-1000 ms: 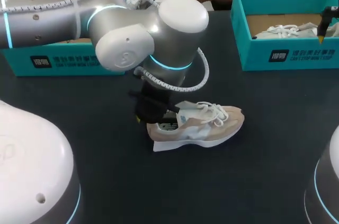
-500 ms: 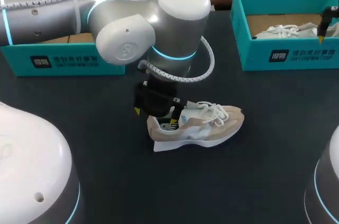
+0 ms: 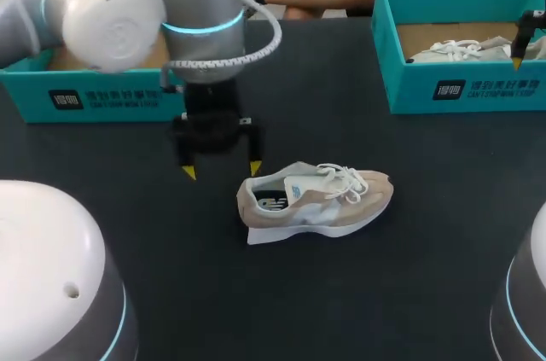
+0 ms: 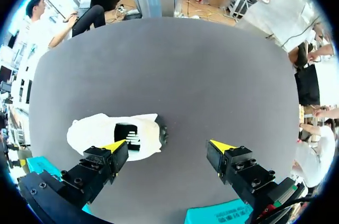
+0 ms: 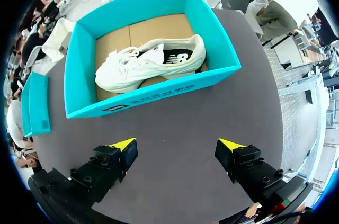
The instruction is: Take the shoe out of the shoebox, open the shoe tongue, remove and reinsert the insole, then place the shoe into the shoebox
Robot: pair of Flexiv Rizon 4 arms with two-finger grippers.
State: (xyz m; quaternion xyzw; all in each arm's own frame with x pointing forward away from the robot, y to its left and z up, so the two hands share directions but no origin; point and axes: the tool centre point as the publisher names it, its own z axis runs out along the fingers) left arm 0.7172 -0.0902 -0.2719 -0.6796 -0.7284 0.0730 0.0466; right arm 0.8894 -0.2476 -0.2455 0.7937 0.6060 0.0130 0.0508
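- Currently the left gripper (image 3: 222, 171) hangs wide open beside the heel of the tan shoe (image 3: 320, 203) on the table (image 3: 426, 259).
- Right gripper (image 5: 177, 144), equally wide, faces a teal shoebox (image 5: 153, 97) with a printed side and a white shoe (image 5: 143, 62) inside.

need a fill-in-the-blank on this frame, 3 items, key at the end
1. The tan shoe stands on the ____, outside both boxes.
2. The left gripper beside its heel is ____ and holds nothing.
3. The shoebox ahead of the right gripper holds a second shoe, coloured ____.
Missing words: table; open; white.
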